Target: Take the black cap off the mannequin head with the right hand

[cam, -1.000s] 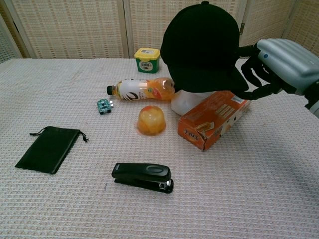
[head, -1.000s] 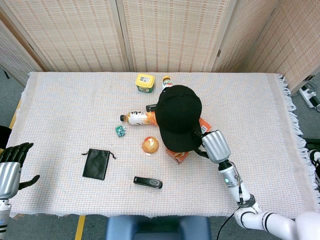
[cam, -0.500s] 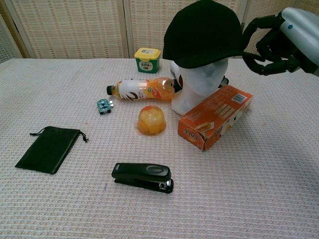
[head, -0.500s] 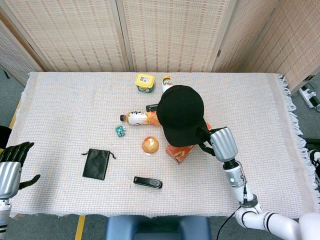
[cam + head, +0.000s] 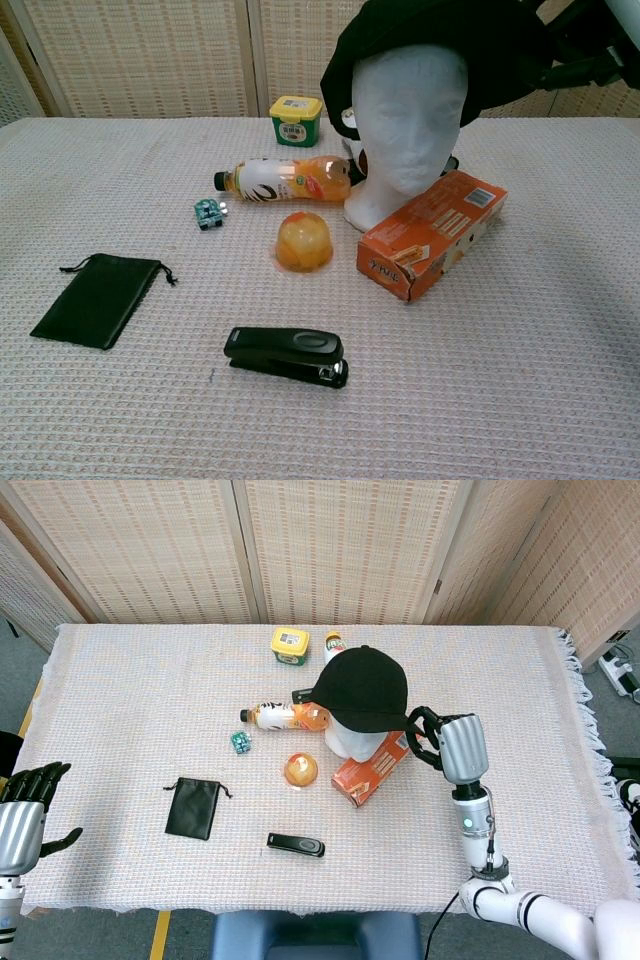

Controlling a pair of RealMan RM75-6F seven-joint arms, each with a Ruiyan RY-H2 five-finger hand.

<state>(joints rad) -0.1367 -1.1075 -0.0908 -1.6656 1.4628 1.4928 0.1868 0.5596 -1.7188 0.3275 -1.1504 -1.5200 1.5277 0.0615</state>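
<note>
Black cap lifted higher; labels seemingly unreadable.

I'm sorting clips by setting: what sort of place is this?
Probably an indoor robot test setup: woven folding screens behind a cloth-covered table, where unrelated props surround a mannequin head.

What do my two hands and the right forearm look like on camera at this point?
Both hands have black jointed fingers on silver-grey ribbed metal backs: right hand, left hand. The right forearm is a slim grey segment with a small green light, ending in a glossy white arm casing.
</note>
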